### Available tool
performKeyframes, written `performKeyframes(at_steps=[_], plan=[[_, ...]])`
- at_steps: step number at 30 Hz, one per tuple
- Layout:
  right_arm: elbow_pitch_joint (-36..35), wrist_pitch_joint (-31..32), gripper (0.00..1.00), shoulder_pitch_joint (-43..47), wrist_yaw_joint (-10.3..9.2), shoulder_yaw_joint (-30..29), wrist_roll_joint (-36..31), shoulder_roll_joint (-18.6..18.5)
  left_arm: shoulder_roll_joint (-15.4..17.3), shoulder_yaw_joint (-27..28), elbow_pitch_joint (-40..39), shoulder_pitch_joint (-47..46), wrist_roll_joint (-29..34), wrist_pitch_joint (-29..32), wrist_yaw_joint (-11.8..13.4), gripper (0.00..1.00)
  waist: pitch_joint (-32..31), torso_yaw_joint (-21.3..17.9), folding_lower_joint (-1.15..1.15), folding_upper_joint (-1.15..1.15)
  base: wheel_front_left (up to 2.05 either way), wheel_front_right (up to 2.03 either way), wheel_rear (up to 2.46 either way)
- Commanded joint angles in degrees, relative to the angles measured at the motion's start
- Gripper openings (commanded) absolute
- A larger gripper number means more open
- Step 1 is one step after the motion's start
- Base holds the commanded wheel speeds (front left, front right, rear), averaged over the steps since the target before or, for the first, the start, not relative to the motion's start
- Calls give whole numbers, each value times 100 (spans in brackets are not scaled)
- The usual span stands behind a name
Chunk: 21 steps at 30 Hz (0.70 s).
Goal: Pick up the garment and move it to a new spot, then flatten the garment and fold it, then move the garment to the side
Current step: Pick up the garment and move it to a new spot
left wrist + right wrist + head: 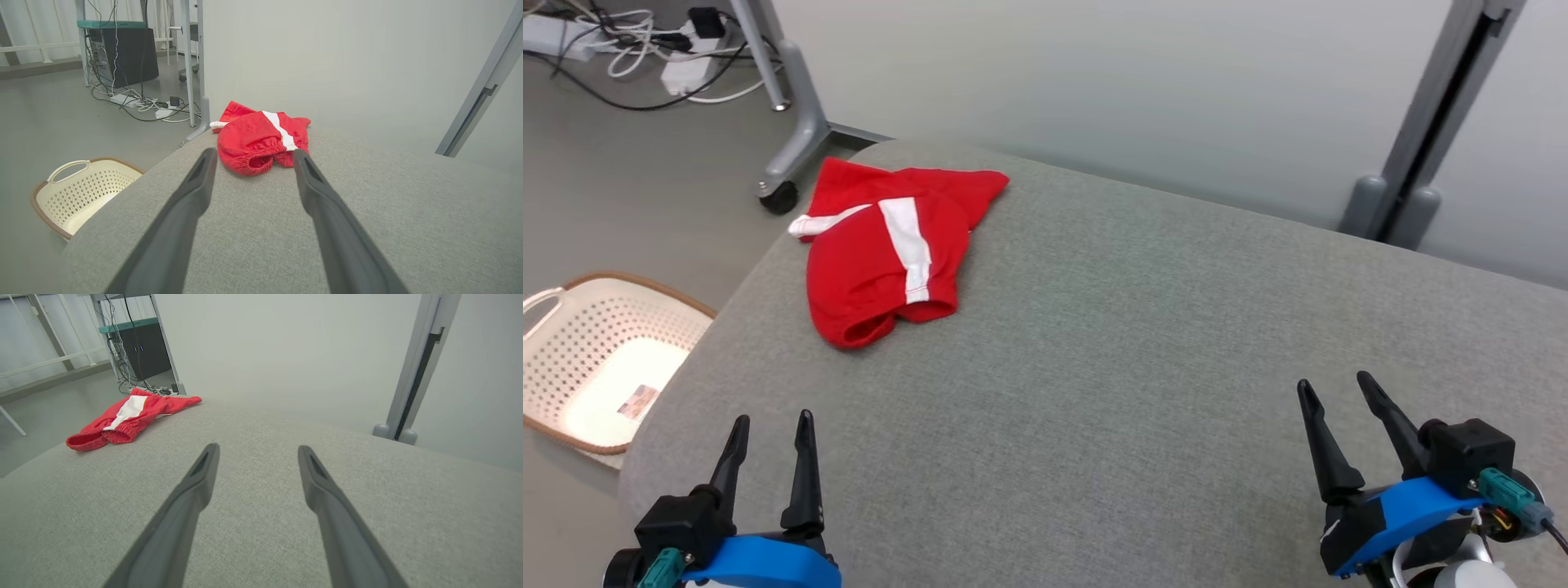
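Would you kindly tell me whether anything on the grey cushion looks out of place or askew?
The red shorts lie crumpled and doubled over at the far left corner of the grey cushion, askew to its edges. Nothing looks spilled or damaged.

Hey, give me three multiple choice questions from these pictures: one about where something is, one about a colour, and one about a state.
1. Where does the red garment lie on the grey cushion?
A. near its far left corner
B. at its centre
C. hanging off its near edge

2. What colour is the garment's stripe?
A. blue
B. white
C. black

3. How do the left gripper and right gripper stand?
A. both shut
B. both open and empty
C. left one holding the garment

Answers:
1 A: it lies by the far left corner, on the side where the basket stands on the floor.
2 B: a white band crosses the red cloth.
3 B: both pairs of fingers are spread over bare cushion, apart from the garment.
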Motion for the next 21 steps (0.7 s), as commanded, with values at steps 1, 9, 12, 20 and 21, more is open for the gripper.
performKeyframes(at_steps=[1,9,12,20,21], plan=[[4,28,100,27,3,-12,29,-33,-5,-1,6,-2,14,-20,3,100,57,186,0,0,0,0,0],[17,66,100,-46,3,110,10,-27,33,71,-20,81,-26,-23,35,100,40,257,0,0,0,0,0],[19,51,100,-43,3,116,31,-57,35,80,-53,78,-10,-24,48,100,50,236,0,0,0,0,0],[-103,51,100,-1,3,100,-62,-101,182,289,-394,-143,-86,39,104,100,146,113,0,0,0,0,0],[-128,49,100,-8,3,87,-73,-107,223,330,-507,-211,-93,89,136,100,184,100,0,0,0,0,0]])
